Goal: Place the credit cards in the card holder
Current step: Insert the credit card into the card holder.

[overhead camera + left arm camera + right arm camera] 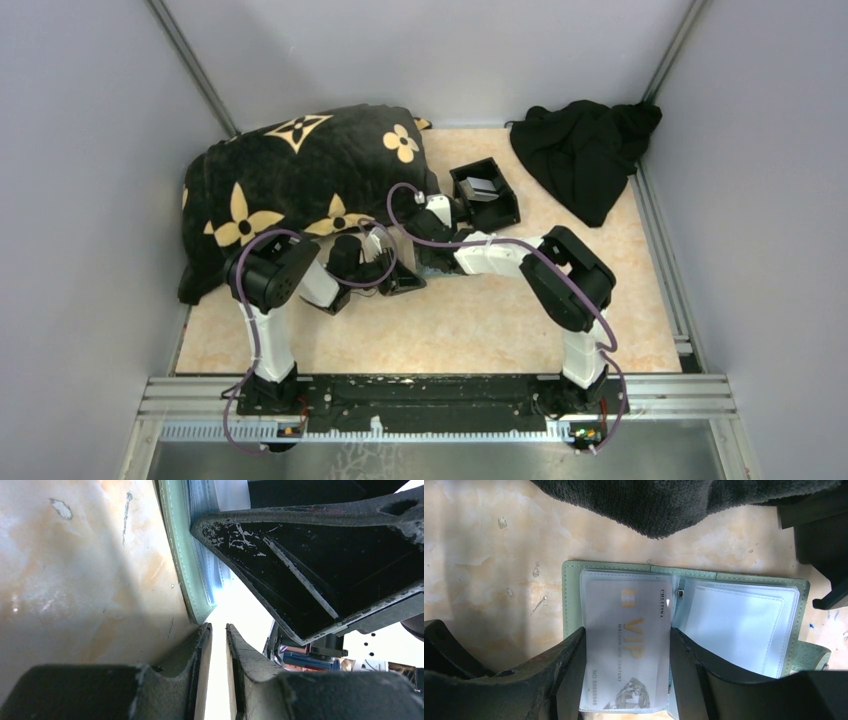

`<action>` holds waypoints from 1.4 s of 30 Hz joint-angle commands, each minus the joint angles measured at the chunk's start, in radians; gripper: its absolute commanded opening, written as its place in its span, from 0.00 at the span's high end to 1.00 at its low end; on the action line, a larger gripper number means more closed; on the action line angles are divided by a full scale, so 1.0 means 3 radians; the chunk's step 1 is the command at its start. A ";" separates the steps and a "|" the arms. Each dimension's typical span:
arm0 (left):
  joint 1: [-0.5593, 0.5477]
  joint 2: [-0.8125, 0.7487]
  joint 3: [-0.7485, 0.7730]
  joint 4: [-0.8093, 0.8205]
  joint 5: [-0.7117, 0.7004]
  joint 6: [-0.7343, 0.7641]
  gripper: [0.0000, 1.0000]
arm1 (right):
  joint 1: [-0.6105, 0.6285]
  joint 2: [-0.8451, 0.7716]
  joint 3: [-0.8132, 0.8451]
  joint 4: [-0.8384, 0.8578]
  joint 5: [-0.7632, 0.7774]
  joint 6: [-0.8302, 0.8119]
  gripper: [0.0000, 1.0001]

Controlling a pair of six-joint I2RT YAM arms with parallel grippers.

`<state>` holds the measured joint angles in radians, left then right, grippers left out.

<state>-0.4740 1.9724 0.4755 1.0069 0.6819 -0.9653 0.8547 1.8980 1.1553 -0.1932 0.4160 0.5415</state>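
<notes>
Credit card [624,605], lower centre on the open card holder [571,580], sits between the right gripper's [626,637] spread jaws, grip uncertain like the near-shut left gripper's [218,628]; squeezing may buckle it past the pocket.

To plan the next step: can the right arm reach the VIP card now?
Likely yes: the right gripper has one finger at each long edge of the card; nothing blocks it.

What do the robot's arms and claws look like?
The left arm and right arm have white links between bulky black joints, each trailing a purple cable. The left claw and right claw are black, with scuffed, tapering fingers.
</notes>
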 commanded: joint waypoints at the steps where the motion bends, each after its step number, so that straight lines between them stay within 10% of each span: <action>1: 0.0016 0.0219 -0.0231 -0.1051 -0.0426 0.0298 0.73 | 0.0086 0.0131 -0.0042 -0.0511 -0.0400 0.0181 0.53; 13: 0.0018 -0.0036 -0.0223 -0.1368 -0.0628 0.0360 0.72 | 0.0087 -0.0091 -0.0132 -0.0384 -0.0431 0.0215 0.27; 42: 0.0017 -0.0615 -0.0018 -0.2043 -0.0962 0.0444 0.77 | -0.0025 -0.0794 -0.0731 0.0533 -0.0463 0.0155 0.32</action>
<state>-0.4751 1.7428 0.4709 0.6270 0.5346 -0.9195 0.8509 1.7161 0.9360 -0.0895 0.2920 0.5949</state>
